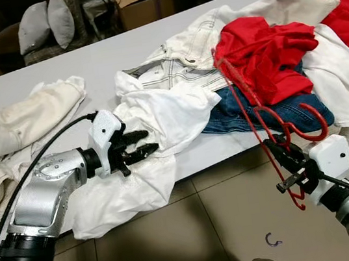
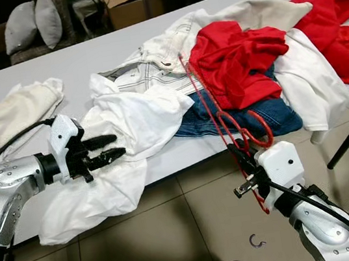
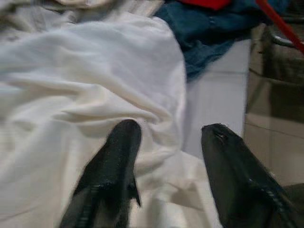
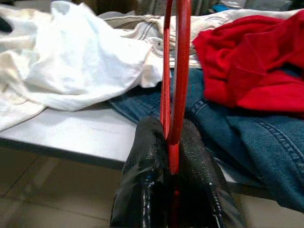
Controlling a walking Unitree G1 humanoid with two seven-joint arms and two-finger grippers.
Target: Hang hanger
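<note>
A red wire hanger (image 1: 248,96) leans from the clothes pile down past the table's front edge, its hook (image 1: 311,124) curling over the blue jeans (image 1: 261,116). My right gripper (image 1: 277,149) is shut on the hanger's middle, below the table edge; the right wrist view shows the red hanger (image 4: 176,71) pinched between both fingers. My left gripper (image 1: 142,144) stands open just above a white shirt (image 1: 160,123) that drapes over the table's front edge; its fingers (image 3: 116,161) hover over the white shirt (image 3: 71,95) with nothing between them.
The grey table (image 1: 85,62) carries a heap of clothes: a red garment (image 1: 268,51), cream jackets (image 1: 9,122) at the left, white denim (image 1: 178,64). A small dark hook (image 1: 273,242) lies on the tiled floor. A cardboard box (image 1: 145,0) and cushions (image 1: 46,21) stand behind.
</note>
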